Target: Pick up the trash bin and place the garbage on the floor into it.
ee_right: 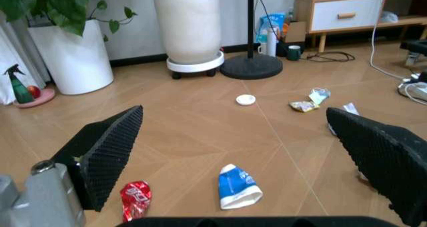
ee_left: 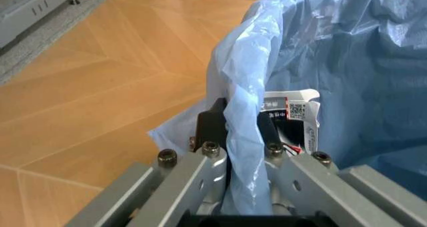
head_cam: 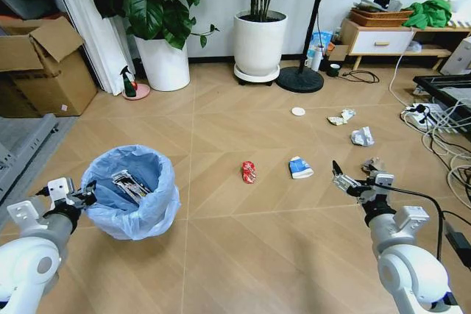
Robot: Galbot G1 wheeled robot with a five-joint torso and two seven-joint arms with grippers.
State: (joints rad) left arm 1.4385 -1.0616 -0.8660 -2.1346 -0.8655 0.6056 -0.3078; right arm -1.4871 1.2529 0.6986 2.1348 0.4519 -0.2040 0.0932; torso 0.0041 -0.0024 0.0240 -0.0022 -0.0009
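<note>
My left pincer (ee_left: 243, 137) grips the trash bin (head_cam: 136, 193) by its bag rim; my right pincer (head_cam: 340, 180) hangs wide over the floor (head_cam: 243, 248) beside the carton (head_cam: 299, 168).

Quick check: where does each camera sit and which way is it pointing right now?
Head: high, looking forward and down at floor; both arms show.
Left wrist: behind left end effector, shut on bin bag rim.
Right wrist: low, through open right end effector toward litter.
Head and right wrist share can, carton.
</note>
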